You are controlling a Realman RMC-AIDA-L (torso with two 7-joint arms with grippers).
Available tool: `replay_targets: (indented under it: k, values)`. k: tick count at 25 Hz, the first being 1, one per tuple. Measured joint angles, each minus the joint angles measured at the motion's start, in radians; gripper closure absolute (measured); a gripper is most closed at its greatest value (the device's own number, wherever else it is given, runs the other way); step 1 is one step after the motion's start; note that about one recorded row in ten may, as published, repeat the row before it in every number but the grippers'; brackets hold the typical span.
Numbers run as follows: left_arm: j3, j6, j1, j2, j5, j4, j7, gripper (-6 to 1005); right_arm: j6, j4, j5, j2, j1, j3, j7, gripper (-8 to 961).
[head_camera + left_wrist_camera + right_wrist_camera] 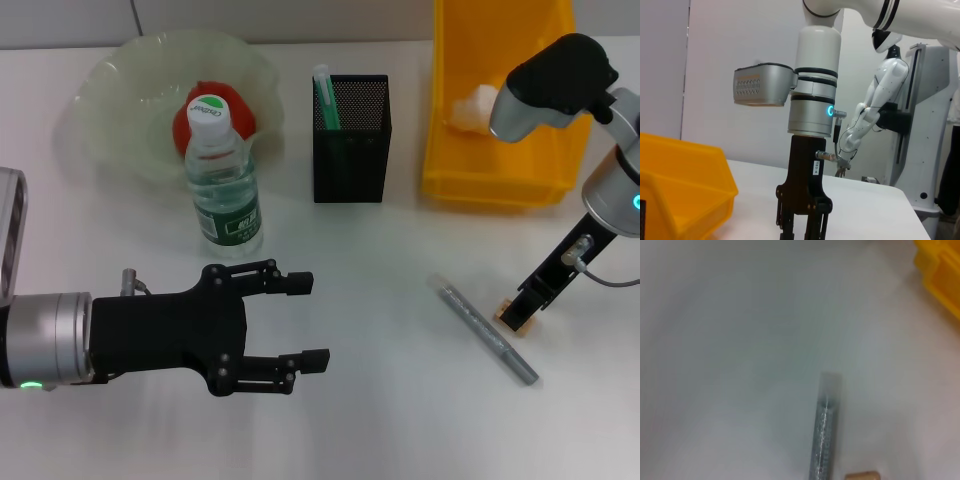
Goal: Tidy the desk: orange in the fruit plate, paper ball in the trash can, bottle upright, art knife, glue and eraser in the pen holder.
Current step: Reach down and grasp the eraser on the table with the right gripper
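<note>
Tan, the small block-shaped eraser (517,314) is lying at the right gripper (522,312) tips, apparently being pinched; the left gripper (300,322), spread wide, is hovering far leftward.

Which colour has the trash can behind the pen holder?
The trash can is yellow; the head view shows it best.

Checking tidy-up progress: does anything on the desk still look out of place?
Yes. A grey pen-like stick lies loose on the desk beside the right gripper, which is down at a small tan block; neither is in the pen holder.
</note>
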Motion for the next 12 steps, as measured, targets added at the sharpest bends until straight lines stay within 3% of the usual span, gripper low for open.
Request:
replay_targets:
  k: [12]
  values:
    - [0.0,-0.005,0.004,0.0,-0.001,0.0,0.0,200,0.03,0.025,0.001,0.0,0.013,-0.029,0.009,444]
